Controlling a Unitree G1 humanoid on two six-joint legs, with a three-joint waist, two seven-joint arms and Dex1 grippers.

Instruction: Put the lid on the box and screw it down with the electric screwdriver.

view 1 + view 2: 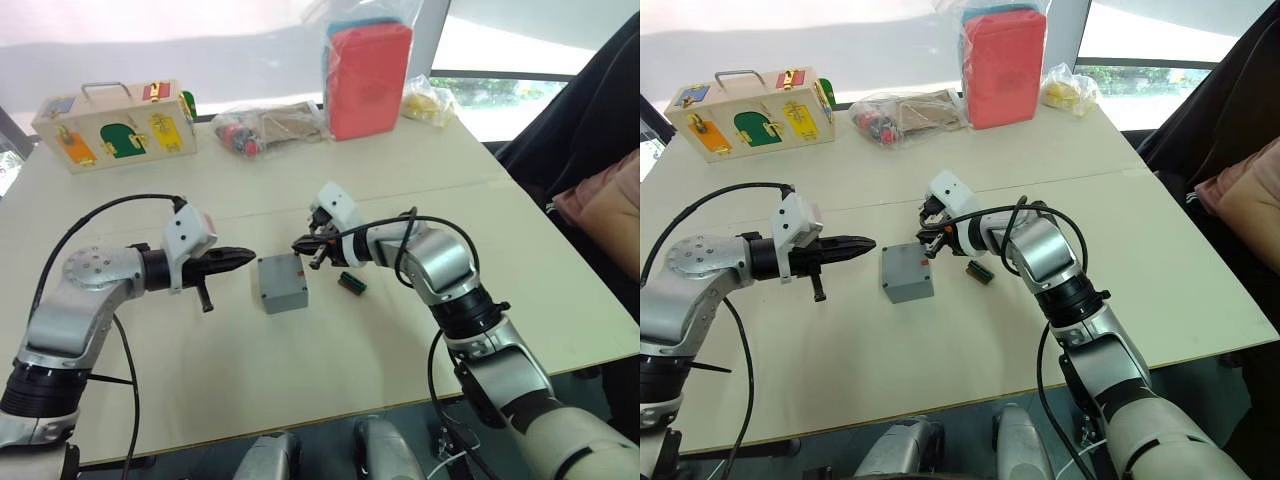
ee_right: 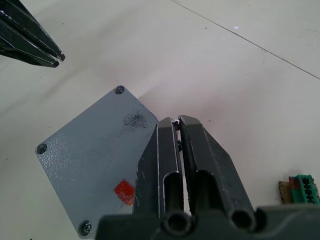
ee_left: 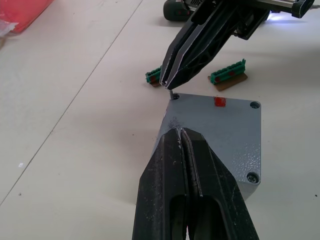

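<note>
Lid (image 1: 279,275) seated on box (image 1: 288,298); right tool (image 1: 303,247) pinching screw at corner.

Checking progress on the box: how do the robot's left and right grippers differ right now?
The left gripper is shut on nothing, beside the square grey plastic box. The right gripper pinches a small metal screw over a corner of its grey lid. Both point at the box.
</note>
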